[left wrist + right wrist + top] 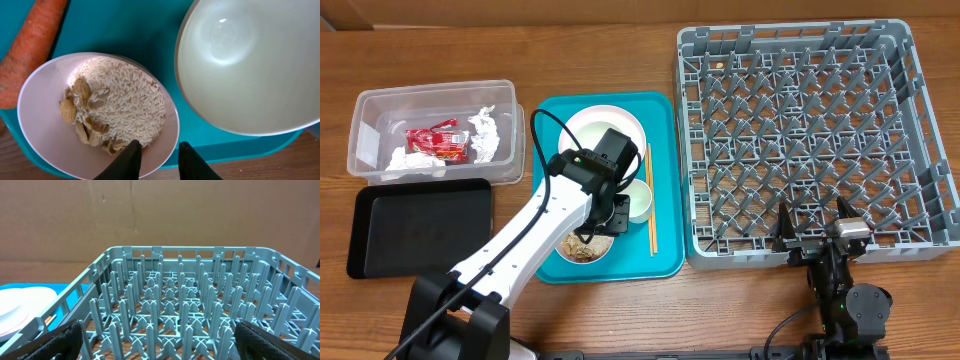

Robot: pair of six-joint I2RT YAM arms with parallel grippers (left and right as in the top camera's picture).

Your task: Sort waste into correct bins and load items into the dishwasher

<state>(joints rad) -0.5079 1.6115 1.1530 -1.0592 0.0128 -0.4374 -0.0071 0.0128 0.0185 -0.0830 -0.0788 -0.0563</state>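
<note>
Left claw [161, 159] stands narrowly apart astride the rim of the rice bowl [50, 130], at the near edge of the teal tray [660, 255]. Wrapper [435, 142] and tissues [485, 135] lie in the clear tub [365, 110]; dish rack [920, 130] unloaded.

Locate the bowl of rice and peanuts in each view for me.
Overhead: bowl of rice and peanuts near the teal tray's bottom edge, partly under the left arm.
Left wrist: lower left, fingers at its rim.
Right wrist: not in it.
Shared landmark: the teal tray.
</note>
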